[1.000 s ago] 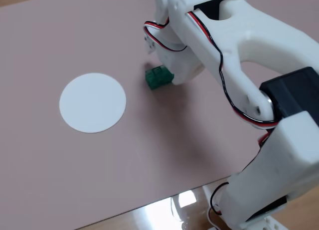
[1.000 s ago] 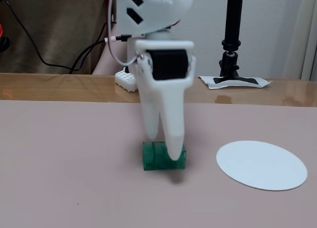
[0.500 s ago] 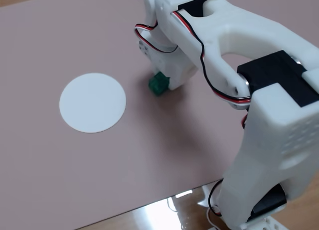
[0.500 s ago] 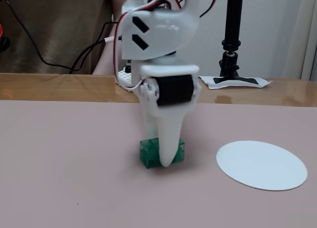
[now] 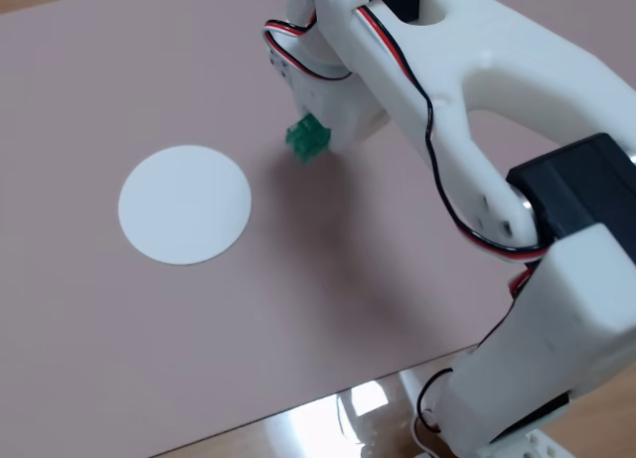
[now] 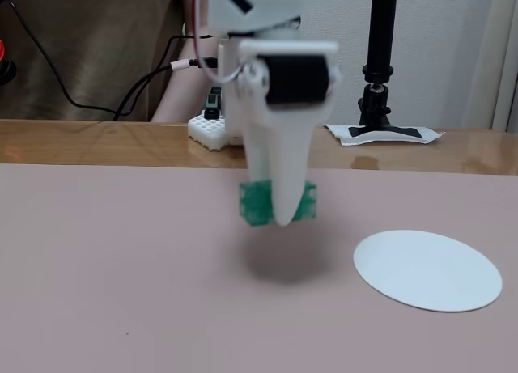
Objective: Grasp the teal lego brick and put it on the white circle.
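The teal lego brick (image 5: 308,137) (image 6: 257,203) is held between the white gripper's fingers and hangs above the pink mat, casting a shadow below it. My gripper (image 5: 320,130) (image 6: 279,207) is shut on the brick; in one fixed view a finger (image 6: 279,179) covers the brick's middle. The white circle (image 5: 185,204) (image 6: 426,269) lies flat on the mat, apart from the brick: to the left of it in one fixed view, to the right and nearer in the other. Nothing rests on the circle.
The pink mat (image 5: 119,80) (image 6: 121,268) covers the wooden table. The white arm (image 5: 477,110) with a black motor (image 5: 581,185) reaches in from the right. Behind the mat stand a black stand (image 6: 379,57), a white block (image 6: 212,130) and cables (image 6: 137,90).
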`<state>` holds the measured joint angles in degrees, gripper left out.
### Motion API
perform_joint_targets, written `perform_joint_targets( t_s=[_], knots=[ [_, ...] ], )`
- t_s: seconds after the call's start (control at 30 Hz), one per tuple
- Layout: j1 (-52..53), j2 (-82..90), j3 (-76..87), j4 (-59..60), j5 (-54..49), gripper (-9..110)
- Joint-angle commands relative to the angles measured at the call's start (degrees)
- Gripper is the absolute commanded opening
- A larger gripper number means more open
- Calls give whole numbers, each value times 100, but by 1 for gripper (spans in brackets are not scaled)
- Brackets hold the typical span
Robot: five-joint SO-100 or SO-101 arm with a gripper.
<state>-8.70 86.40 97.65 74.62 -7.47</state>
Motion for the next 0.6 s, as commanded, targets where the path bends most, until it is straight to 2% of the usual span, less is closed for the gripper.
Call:
perform_joint_targets(
  t_s=[0.0,0.4,0.57],
  knots=[
    [-202,316,-791,413,105,0],
    [-2039,-1617,-4113,1837,343,0],
    [-2391,-2391,-4447,1960,334,0]
  ],
)
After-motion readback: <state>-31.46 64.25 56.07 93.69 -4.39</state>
